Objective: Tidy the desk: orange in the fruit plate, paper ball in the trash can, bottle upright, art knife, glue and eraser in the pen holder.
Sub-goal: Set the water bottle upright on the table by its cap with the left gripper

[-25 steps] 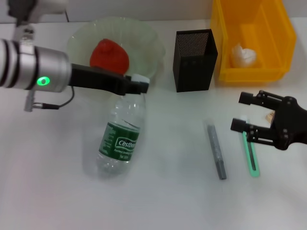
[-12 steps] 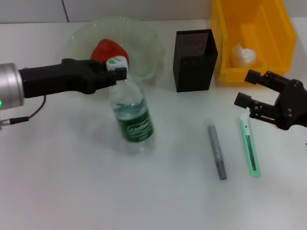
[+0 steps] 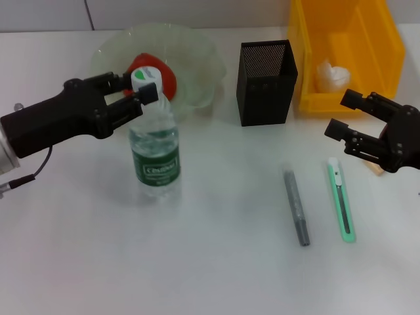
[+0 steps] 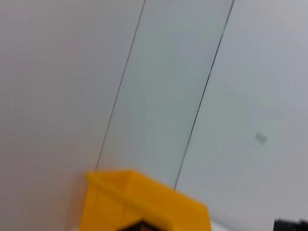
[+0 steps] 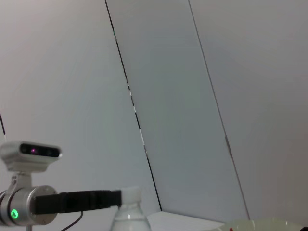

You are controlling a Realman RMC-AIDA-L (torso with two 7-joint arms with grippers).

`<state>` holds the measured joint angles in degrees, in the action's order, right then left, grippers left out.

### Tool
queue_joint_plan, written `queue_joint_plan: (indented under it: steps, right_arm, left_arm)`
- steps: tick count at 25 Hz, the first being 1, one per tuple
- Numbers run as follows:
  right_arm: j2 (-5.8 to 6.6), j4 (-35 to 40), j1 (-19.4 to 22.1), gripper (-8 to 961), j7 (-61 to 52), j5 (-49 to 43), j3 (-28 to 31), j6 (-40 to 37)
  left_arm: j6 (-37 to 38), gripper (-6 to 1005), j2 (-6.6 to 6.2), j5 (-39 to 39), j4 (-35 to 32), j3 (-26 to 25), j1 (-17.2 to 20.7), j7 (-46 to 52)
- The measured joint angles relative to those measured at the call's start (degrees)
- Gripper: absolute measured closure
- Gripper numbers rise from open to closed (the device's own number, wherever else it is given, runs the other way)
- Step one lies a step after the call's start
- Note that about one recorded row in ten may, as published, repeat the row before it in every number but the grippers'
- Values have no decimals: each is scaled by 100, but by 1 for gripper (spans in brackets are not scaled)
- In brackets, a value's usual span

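The bottle is being set upright on the white desk, towards the left side, its white cap pinched between the closed fingers of the left gripper. It is clear plastic with a green label around its middle.

Nearest the robot on the right lie a grey stick and, just beside it, the green art knife, both flat on the bare tabletop and roughly parallel. Above the knife's far end hovers the right gripper, its fingers spread apart and holding nothing.

Farther back, the black mesh pen holder stands mid-desk. The pale fruit plate behind the bottle holds the orange. At the far right, the yellow bin contains a white paper ball. Beyond the desk rises a plain grey panelled wall.
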<state>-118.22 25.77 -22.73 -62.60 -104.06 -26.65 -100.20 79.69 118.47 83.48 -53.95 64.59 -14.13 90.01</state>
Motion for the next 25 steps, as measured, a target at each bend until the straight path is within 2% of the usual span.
queue_joint_plan:
  steps: [2,5,8,10,11,14,15,17,25]
  right_arm:
    - [-2,-181,-34,181,166,0,105,35]
    - [-7,-282,-53,181,241,1,128,43]
    - [-25,-343,-63,181,296,0,165,67]
    - [-56,-350,-71,181,334,0,221,104]
    - [-66,-356,-74,181,346,0,240,116]
    - [-79,-467,-122,181,386,0,319,138]
    - [-79,-467,-122,181,386,0,319,138]
    - [-79,-609,-163,181,481,17,421,144]
    - [-81,-936,-266,182,727,128,442,242]
  left_arm:
    - [474,561,5,-763,990,-189,-122,-1507]
    - [697,561,3,-1171,1590,-203,-176,-2449]
    - [713,561,12,-1225,1860,-205,-185,-2942]
    - [713,561,12,-1225,1860,-205,-185,-2942]
    - [719,561,25,-1314,2100,-206,-205,-3358]
    - [758,560,27,-1515,2412,-209,-255,-3741]
    - [862,560,30,-1809,2920,-209,-361,-4324]
    - [942,560,38,-1942,3215,-208,-432,-4688]
    - [965,560,61,-2348,3814,-198,-597,-5252]
